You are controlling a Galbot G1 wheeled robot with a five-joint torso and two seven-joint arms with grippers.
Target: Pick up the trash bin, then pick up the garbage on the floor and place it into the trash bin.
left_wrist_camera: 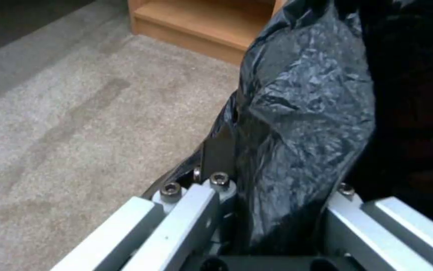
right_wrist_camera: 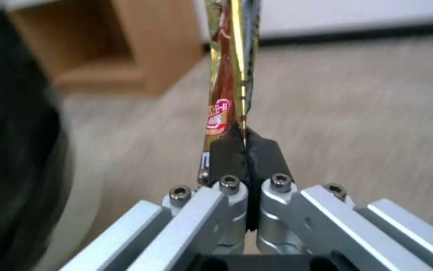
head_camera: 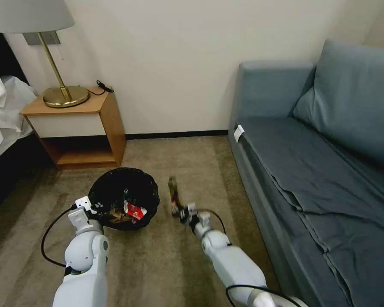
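The trash bin (head_camera: 124, 197), round and lined with a crinkly black bag, sits low over the carpet at centre left. My left gripper (head_camera: 88, 205) is shut on its near left rim. In the left wrist view the black bag (left_wrist_camera: 307, 113) is clamped in that gripper (left_wrist_camera: 272, 177), with one dark finger (left_wrist_camera: 217, 152) showing outside it. A red-and-white wrapper (head_camera: 135, 210) and brown paper (head_camera: 115, 217) lie inside the bin. My right gripper (head_camera: 184, 212), just right of the bin, is shut on the end of a gold-brown snack wrapper (head_camera: 173, 194). In the right wrist view the pads (right_wrist_camera: 226, 150) pinch that garbage (right_wrist_camera: 224, 94).
A wooden nightstand (head_camera: 79, 128) with a brass lamp (head_camera: 64, 96) stands behind the bin against the wall. A blue-grey sofa (head_camera: 320, 162) runs along the right, and a bed with white linen (head_camera: 4, 115) lies at far left. Beige carpet (head_camera: 166, 264) lies between them.
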